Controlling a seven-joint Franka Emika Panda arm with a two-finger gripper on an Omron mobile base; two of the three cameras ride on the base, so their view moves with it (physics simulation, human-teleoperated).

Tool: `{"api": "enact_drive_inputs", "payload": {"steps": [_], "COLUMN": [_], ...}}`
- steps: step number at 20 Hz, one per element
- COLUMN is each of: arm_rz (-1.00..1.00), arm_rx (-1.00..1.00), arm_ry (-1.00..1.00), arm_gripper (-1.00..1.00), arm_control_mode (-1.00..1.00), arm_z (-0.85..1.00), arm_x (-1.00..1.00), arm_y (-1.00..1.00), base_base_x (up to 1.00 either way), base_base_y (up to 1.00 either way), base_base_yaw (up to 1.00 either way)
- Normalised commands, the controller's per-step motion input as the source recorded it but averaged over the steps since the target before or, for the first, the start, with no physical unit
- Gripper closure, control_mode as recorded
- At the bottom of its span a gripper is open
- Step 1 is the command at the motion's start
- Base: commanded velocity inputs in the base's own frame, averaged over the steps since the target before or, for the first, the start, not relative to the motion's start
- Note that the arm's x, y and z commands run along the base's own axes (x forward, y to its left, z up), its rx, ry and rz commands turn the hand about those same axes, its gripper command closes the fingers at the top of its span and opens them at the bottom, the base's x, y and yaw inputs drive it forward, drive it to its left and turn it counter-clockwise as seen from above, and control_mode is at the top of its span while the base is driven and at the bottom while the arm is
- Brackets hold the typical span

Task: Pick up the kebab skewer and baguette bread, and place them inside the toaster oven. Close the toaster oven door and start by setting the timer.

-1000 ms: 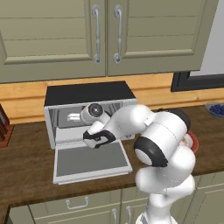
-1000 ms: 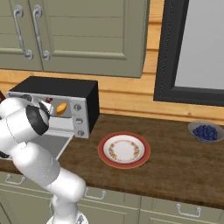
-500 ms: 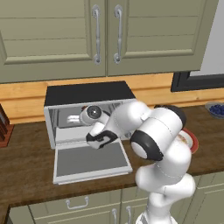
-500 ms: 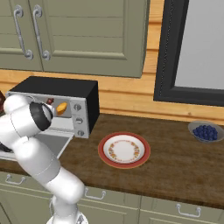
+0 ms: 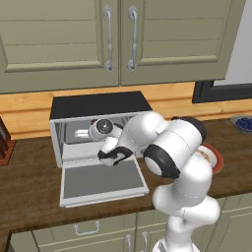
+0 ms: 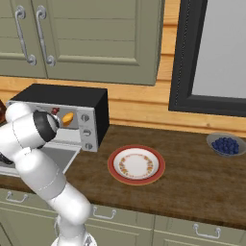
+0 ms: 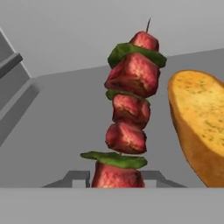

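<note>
The kebab skewer (image 7: 129, 109), red meat chunks with green pieces, stands between my gripper's (image 7: 117, 178) fingertips, and the jaws are shut on its lowest chunk. Its tip points into the grey cavity of the toaster oven (image 5: 98, 104). The golden baguette bread (image 7: 199, 118) lies inside just to the skewer's right; the right base view shows the baguette (image 6: 68, 117) through the oven opening. The toaster oven door (image 5: 101, 179) hangs open and flat in front. My gripper (image 5: 114, 157) sits at the oven mouth, above the door's hinge edge.
A red-rimmed plate (image 6: 136, 164) lies on the wooden counter right of the oven. A bowl of blueberries (image 6: 226, 144) stands far right. The oven's knob column (image 6: 85, 130) faces forward on its right side. A knife block (image 5: 4, 142) is at the far left.
My hand has shifted slightly to the right at the oven mouth and the elbow has swung round. The baguette and the door have not moved.
</note>
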Motion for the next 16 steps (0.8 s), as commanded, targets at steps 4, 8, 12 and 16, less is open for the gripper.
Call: {"api": "enact_drive_inputs", "payload": {"steps": [4, 8, 12, 16], "arm_rz": [0.00, 0.00, 0.00, 0.00], "arm_rx": [0.00, 0.00, 0.00, 0.00], "arm_ry": [0.00, 0.00, 0.00, 0.01], "arm_gripper": [-1.00, -1.00, -1.00, -1.00], "arm_control_mode": [-1.00, -1.00, -1.00, -1.00], "arm_z": [0.00, 0.00, 0.12, 0.52], "arm_x": [0.00, 0.00, -0.05, -0.27], "arm_y": [0.00, 0.00, 0.00, 0.00], "base_base_x": [0.00, 0.00, 0.00, 0.00], "base_base_y": [0.00, 0.00, 0.00, 0.00], "base_base_yaw": [0.00, 0.00, 0.00, 0.00]}}
